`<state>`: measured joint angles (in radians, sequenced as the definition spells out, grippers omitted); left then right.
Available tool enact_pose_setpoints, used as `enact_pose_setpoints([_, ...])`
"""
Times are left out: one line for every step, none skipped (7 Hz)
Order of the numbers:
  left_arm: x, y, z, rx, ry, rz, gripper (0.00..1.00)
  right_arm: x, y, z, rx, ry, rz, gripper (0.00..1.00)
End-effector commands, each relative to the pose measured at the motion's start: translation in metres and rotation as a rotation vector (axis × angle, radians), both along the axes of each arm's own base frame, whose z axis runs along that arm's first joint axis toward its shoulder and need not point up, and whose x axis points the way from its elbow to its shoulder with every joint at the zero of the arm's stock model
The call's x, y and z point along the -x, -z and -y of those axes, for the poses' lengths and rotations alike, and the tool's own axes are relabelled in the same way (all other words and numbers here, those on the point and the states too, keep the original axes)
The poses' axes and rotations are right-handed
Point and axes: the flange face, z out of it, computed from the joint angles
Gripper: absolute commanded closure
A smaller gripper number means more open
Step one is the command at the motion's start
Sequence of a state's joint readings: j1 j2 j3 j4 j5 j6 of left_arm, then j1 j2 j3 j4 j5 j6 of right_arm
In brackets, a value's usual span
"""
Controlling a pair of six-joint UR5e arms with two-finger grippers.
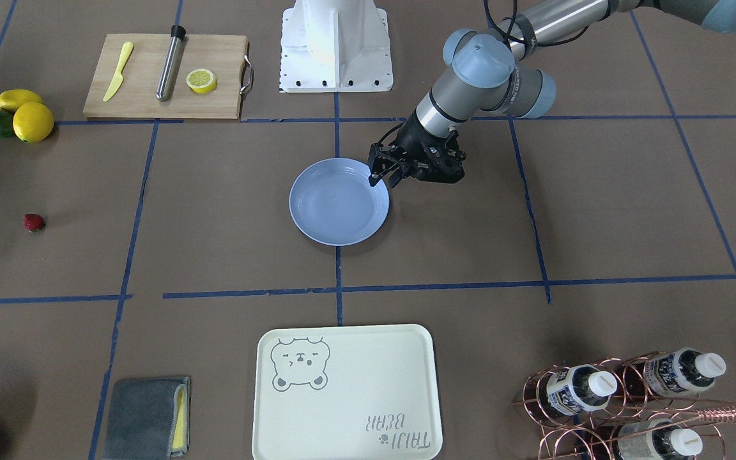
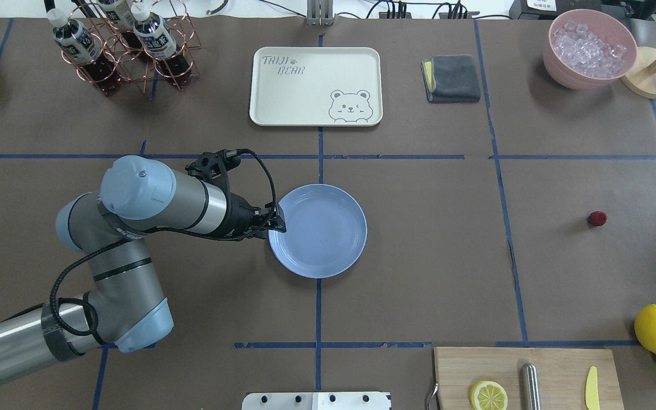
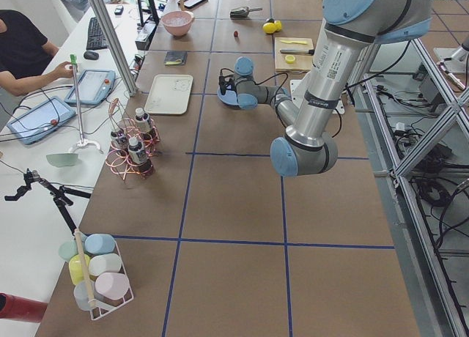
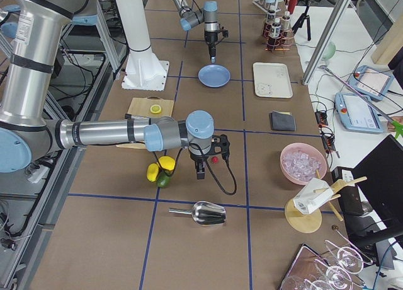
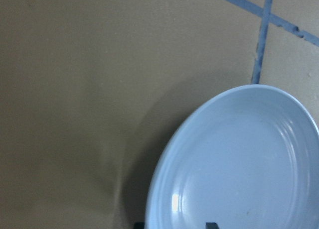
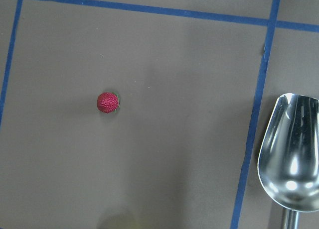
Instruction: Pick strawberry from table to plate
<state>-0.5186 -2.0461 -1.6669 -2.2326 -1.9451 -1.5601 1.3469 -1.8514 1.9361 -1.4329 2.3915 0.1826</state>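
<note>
Front view: L gripper (image 1: 384, 182) jaws apart at plate (image 1: 336, 217) rim; strawberry (image 1: 34, 222) on table (image 1: 227, 243), well apart from it.
Right-side view: R gripper (image 4: 199, 173) just beside strawberry; jaws open.
R wrist: strawberry on table, apart from metal scoop (image 6: 291, 159).

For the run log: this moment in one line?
strawberry: on table, unpicked | plate: empty | left gripper: open at plate rim | right gripper: near strawberry, open

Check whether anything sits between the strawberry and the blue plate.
Nothing visible does. Between the strawberry and the plate lies only bare table with one blue tape line. The left gripper sits at the plate's opposite rim, away from that path.
</note>
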Motion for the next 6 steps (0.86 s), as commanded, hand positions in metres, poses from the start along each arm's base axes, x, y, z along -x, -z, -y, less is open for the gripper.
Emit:
enact_pose_setpoints([0.017, 0.005, -0.003, 0.004, 0.006, 0.006, 0.49, 0.07, 0.002, 0.012, -0.025, -0.011, -0.074, 0.0])
enact_pose_setpoints([0.019, 0.005, -0.003, 0.005, 0.008, 0.006, 0.49, 0.099, 0.001, 0.026, -0.02, -0.04, -0.049, 0.0])
enact_pose_setpoints([0.019, 0.006, -0.004, 0.003, 0.006, 0.003, 0.48, 0.123, -0.007, 0.038, 0.015, -0.09, -0.032, 0.0])
enact_pose_setpoints([0.018, 0.006, -0.004, 0.004, 0.006, 0.005, 0.48, 0.131, -0.029, 0.04, -0.007, -0.107, -0.014, 0.0])
enact_pose_setpoints([0.018, 0.004, -0.004, 0.005, 0.006, 0.007, 0.48, 0.157, -0.028, 0.051, 0.031, -0.144, 0.022, 0.0])
enact_pose_setpoints([0.018, 0.003, -0.004, 0.006, 0.006, 0.009, 0.47, 0.167, -0.019, 0.054, 0.048, -0.165, 0.043, 0.0])
